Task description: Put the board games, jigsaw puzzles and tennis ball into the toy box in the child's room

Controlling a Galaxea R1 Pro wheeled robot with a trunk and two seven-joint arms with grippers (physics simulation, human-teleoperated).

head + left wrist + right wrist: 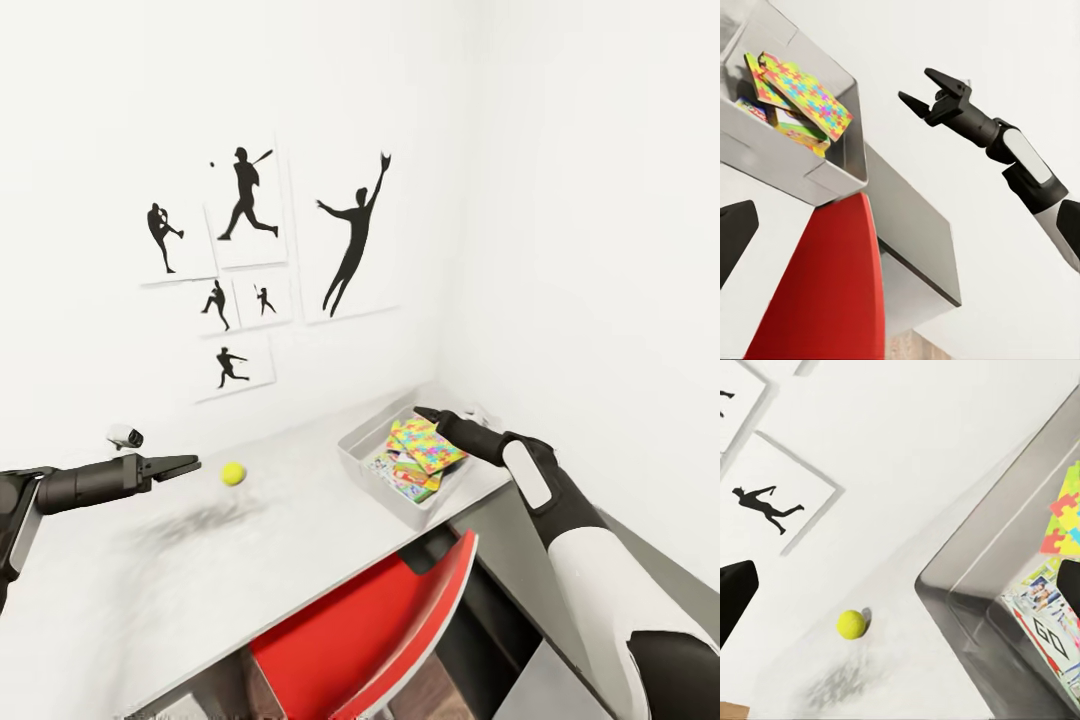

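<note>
The tennis ball (233, 473) (851, 624) lies on the white table (150, 590), just right of my left gripper (190, 465), which is open and holds nothing. Further right, the grey toy box (362, 447) (787, 176) (967, 585) holds a jigsaw puzzle (428, 443) (806, 94) (1065, 517) tilted on top of board games (395, 472) (1050, 626). My right gripper (428, 413) (922, 86) hovers open and empty over the box's far side. The bed is out of view.
A red chair (370, 620) (817, 300) is tucked under the table's front edge. A small white device (125, 436) is mounted on my left wrist. Black baseball silhouette pictures (350, 235) hang on the wall. The lower dark cabinet section (500, 560) adjoins the toy box end.
</note>
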